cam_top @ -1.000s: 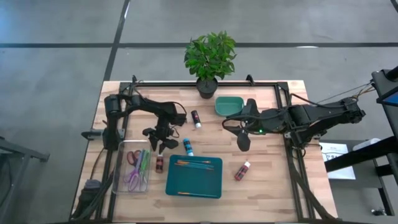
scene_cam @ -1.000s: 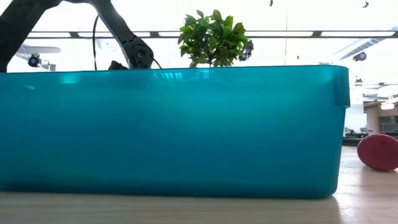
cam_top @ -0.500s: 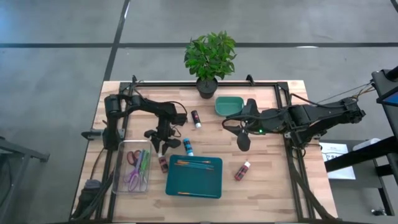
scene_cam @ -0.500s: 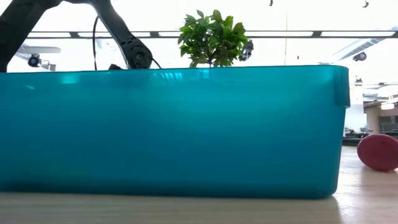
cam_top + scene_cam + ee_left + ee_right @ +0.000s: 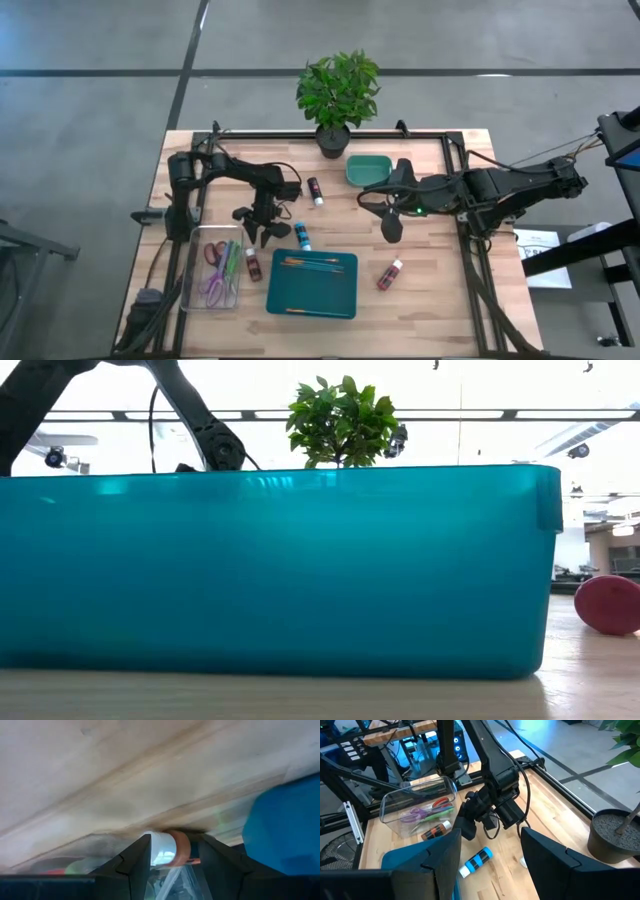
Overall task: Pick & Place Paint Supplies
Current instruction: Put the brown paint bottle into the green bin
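A dark red paint bottle (image 5: 253,264) with a white cap lies on its side on the table beside a clear box (image 5: 212,272). It also shows in the left wrist view (image 5: 170,848) and the right wrist view (image 5: 434,831). My left gripper (image 5: 262,236) hangs open just beyond the bottle's cap end, fingers pointing down. A blue bottle (image 5: 302,237), a black bottle (image 5: 315,191) and a pinkish bottle (image 5: 389,273) lie on the table. Orange-handled brushes (image 5: 310,262) lie in the teal tray (image 5: 340,295). My right gripper (image 5: 391,228) is open and empty at mid-table.
The clear box holds scissors (image 5: 215,255) and other tools. A green bowl (image 5: 368,168) and a potted plant (image 5: 337,95) stand at the far edge. In the low view the teal tray's wall (image 5: 280,570) fills the picture. There is bare wood to the right of the tray.
The dark red bottle has shifted a little along the table toward the clear box and now lies straighter beside it. My left gripper has stayed nearly in place above its cap end.
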Controlling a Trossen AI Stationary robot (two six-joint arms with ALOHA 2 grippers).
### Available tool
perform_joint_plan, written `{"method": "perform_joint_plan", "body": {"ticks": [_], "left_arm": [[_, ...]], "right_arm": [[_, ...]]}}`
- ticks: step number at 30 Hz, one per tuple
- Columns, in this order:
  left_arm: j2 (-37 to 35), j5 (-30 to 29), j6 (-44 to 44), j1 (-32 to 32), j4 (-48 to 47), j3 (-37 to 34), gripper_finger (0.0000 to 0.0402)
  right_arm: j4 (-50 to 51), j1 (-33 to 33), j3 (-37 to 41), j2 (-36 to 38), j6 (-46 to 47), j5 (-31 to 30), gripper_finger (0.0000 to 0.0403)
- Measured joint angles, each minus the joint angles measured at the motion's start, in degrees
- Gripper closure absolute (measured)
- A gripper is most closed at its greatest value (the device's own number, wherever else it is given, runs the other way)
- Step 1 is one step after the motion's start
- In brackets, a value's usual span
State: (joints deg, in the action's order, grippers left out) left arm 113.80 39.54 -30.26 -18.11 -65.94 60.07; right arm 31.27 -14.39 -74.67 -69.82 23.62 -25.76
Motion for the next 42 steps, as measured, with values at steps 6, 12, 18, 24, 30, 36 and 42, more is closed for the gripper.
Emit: {"method": "perform_joint_plan", "body": {"ticks": [6, 12, 18, 24, 30, 36, 42], "left_arm": [[0.00, 0.99, 0.37, 0.02, -0.52, 0.00, 0.0231], [0.00, 1.07, 2.29, 0.02, -1.89, -0.01, 0.0231], [0.00, 0.56, 1.02, 0.04, -2.01, -0.09, 0.0231], [-0.02, 1.17, -0.26, 0.05, -2.22, -0.11, 0.0231], [-0.02, 1.19, -0.24, 0.84, -2.34, -0.91, 0.0231], [-0.02, 1.13, -0.26, 2.11, -1.97, -1.91, 0.0231], [-0.02, 0.98, -1.31, 2.51, -1.98, -2.36, 0.0231]], "right_arm": [[0.00, 0.00, 0.00, 0.00, -0.02, -0.04, 0.0199], [0.00, 0.00, 0.17, 0.00, -0.02, -0.06, 0.0199], [0.02, 0.00, 0.22, -0.02, 0.15, -0.02, 0.0199], [0.02, 0.00, 0.22, -0.02, 0.17, 0.00, 0.0199], [0.02, 0.00, 0.22, -0.02, 0.17, 0.02, 0.0199], [0.02, 0.00, 0.23, -0.02, -0.02, 0.04, 0.0199], [0.00, 0.01, 0.33, -0.02, -0.04, 0.04, 0.0199]]}}
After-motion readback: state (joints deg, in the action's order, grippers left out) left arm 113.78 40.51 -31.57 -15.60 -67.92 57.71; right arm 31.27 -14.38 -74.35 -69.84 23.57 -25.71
